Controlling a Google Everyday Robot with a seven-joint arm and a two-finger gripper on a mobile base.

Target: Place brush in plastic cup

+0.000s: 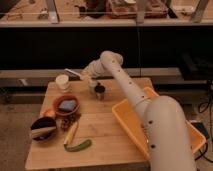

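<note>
My gripper point(86, 76) is at the back middle of the wooden table point(100, 130), opening around the brush point(73, 73). The brush's white handle sticks out to the left, pointing at the white cup point(62, 82). Its bristle head is hidden behind the gripper. Right below the gripper stands the pale plastic cup point(92, 86), partly covered by it. Touching that cup on its right is a dark cup point(100, 91).
A red bowl with a blue sponge point(66, 105) sits left of centre, and a dark bowl point(42, 127) is at the front left. A yellow corn cob point(71, 132) and a green vegetable point(77, 146) lie near the front edge. A big yellow tray point(131, 120) fills the right side under my arm.
</note>
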